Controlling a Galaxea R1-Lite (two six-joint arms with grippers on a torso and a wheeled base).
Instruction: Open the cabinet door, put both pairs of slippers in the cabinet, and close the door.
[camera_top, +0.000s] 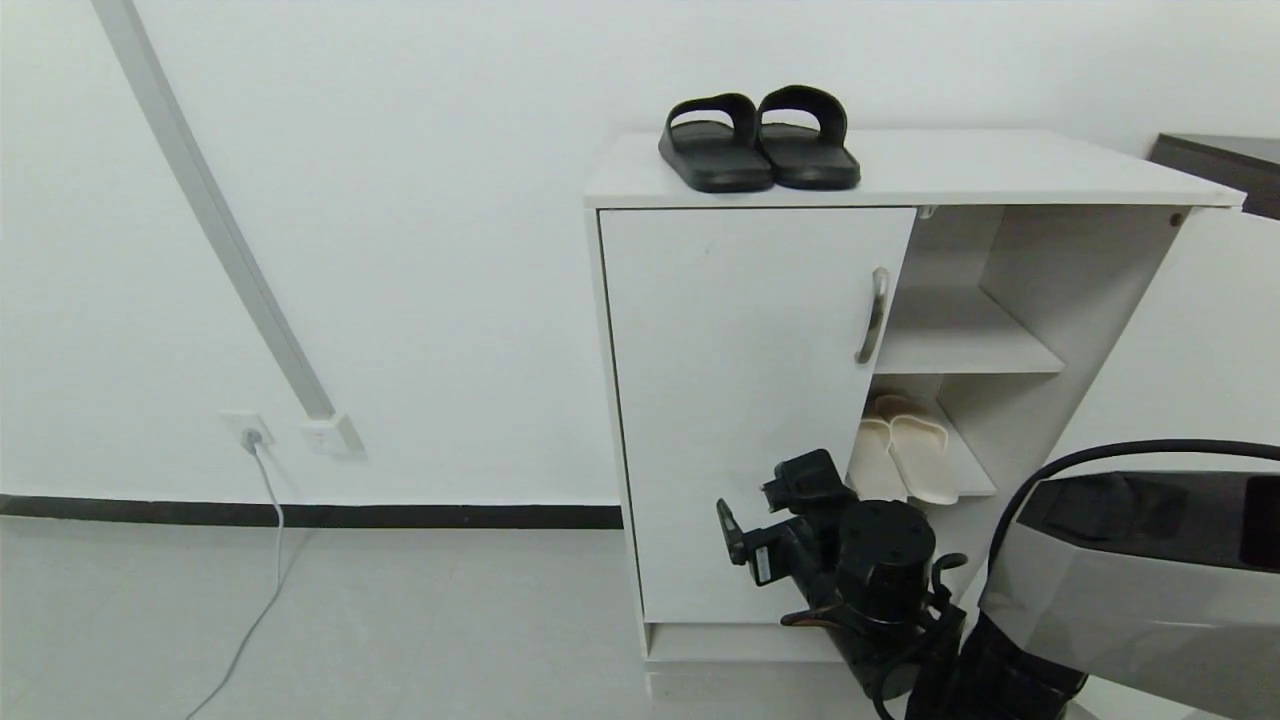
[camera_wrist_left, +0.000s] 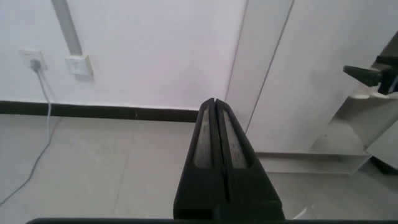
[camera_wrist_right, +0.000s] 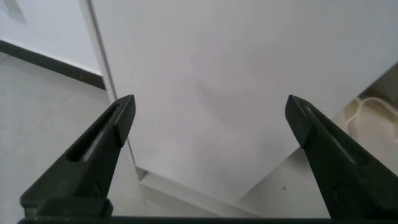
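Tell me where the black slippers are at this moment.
In the head view, the black slippers sit on top of the white cabinet, above its closed left door.

cabinet (camera_top: 740, 400): matt board | handle (camera_top: 875, 315): metal (satin) | black slippers (camera_top: 757, 140): matt rubber

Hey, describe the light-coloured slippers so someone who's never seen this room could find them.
Find the white cabinet against the wall; its right half stands open. On the lower visible shelf inside lie the cream slippers, side by side. The only other pair, the black slippers, sits on the cabinet's top.
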